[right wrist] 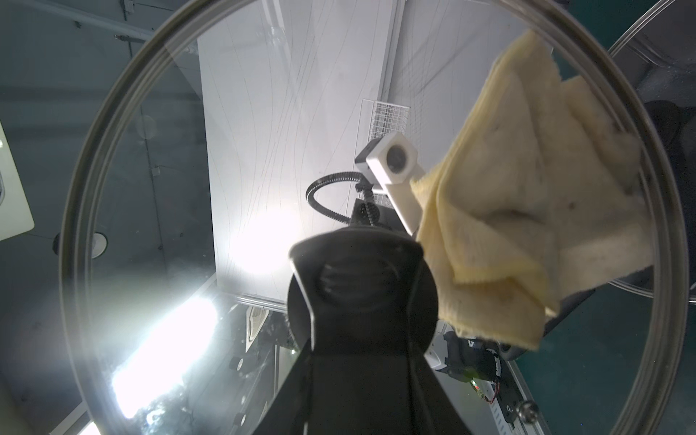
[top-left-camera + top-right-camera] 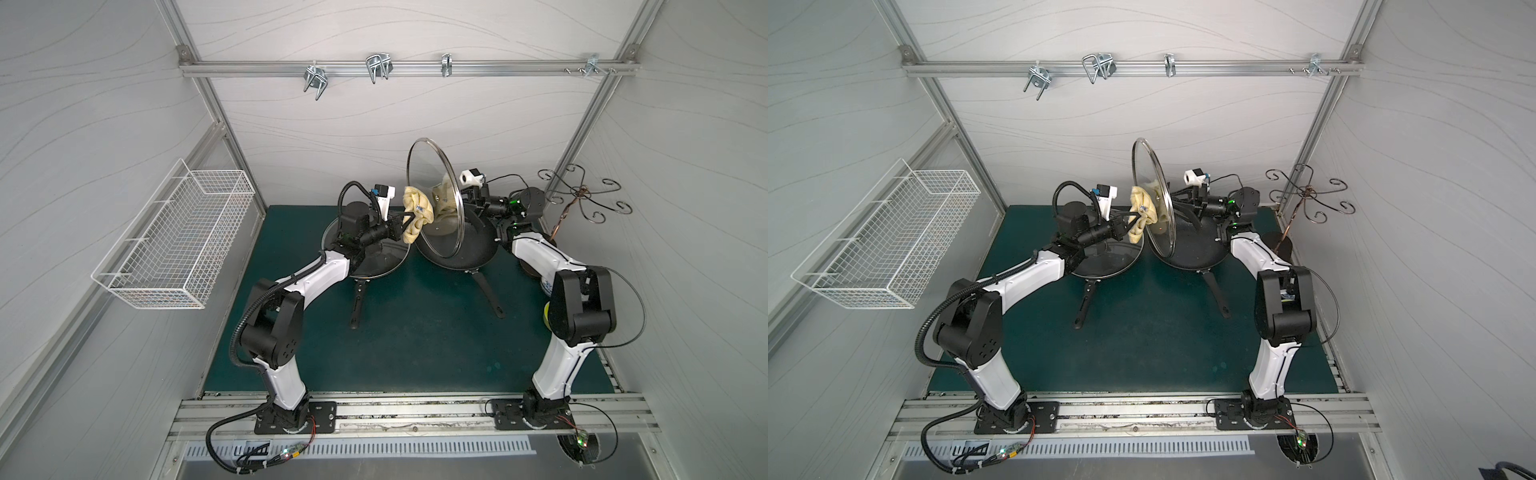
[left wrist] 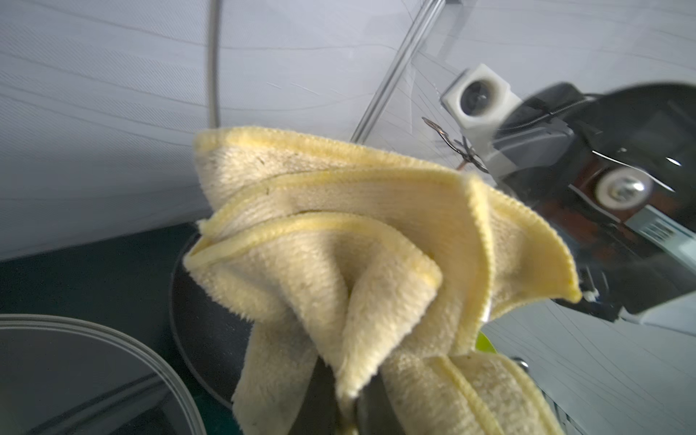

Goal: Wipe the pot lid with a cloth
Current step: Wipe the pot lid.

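step: wiping is under way, I judge; lid and cloth are both up off the mat and meet in the air.
lid: the glass lid (image 2: 430, 166) stands on edge, a little tilted, over the right-hand pan (image 2: 465, 253). Its lower rim is well clear above the pan.
right gripper: my right gripper (image 2: 470, 198) is clamped narrow on the lid's knob (image 1: 354, 278), on the face away from the cloth.
cloth: the pale yellow cloth (image 2: 419, 205), bunched and stained, sits against the lid's other face. In the right wrist view it covers only the part near one rim. Patches look flattened on the glass, so I take it as touching.
left gripper: my left gripper (image 2: 406, 220) is closed tight on a pinch of the cloth, with loose folds fanning out ahead of the fingers.
progress: the middle of the glass and the far rim are bare of cloth; I cannot tell how clean they are.
next move: I need to sweep the cloth across the face toward the middle and the opposite rim. That calls for light pressure, with the right side holding the knob firm so the lid doesn't swing.
watch: too hard a push may twist the lid in the grip, and the loose folds may slip off the rim.
other: a second pan (image 2: 360, 301), covered, lies under my left arm and has no part in this step.
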Controlling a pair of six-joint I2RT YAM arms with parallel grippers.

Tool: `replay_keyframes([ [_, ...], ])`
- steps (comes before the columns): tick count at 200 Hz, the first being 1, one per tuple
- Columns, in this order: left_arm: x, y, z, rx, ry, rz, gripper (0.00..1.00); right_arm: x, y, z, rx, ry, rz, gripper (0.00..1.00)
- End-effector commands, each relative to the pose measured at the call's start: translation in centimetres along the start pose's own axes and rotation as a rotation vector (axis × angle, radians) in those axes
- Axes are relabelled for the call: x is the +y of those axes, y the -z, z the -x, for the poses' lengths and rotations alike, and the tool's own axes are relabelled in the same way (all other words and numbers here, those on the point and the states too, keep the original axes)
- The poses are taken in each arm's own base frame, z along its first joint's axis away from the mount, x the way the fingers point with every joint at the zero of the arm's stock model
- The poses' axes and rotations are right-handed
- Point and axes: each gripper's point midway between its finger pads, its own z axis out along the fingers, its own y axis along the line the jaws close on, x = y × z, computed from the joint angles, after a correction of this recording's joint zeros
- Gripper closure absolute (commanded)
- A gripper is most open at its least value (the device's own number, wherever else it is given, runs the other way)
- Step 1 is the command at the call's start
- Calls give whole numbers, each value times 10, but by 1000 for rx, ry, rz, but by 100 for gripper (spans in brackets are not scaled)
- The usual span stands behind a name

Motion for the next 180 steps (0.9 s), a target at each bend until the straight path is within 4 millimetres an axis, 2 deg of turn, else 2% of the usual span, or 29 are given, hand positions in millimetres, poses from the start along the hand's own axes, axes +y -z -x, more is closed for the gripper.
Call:
replay_keyframes([
  [1, -57, 11, 20, -42, -107, -130, 100, 73, -3, -4, -87, 219, 63, 100],
  [36, -97, 25, 1, 10, -135, -214, 100, 66, 0, 7, -143, 192, 43, 100],
  [67, -128, 45, 6, 1, -162, -286, 100, 60, 1, 15, -170, 171, 23, 100],
  [98, -152, 60, 37, -71, -210, -316, 100, 58, 0, 15, -176, 175, 1, 100],
  [139, -163, 60, 83, -187, -233, -307, 100, 64, -6, 4, -141, 195, 8, 100],
  [180, -141, 56, 123, -280, -233, -256, 100, 79, -16, -12, -85, 229, 48, 100],
])
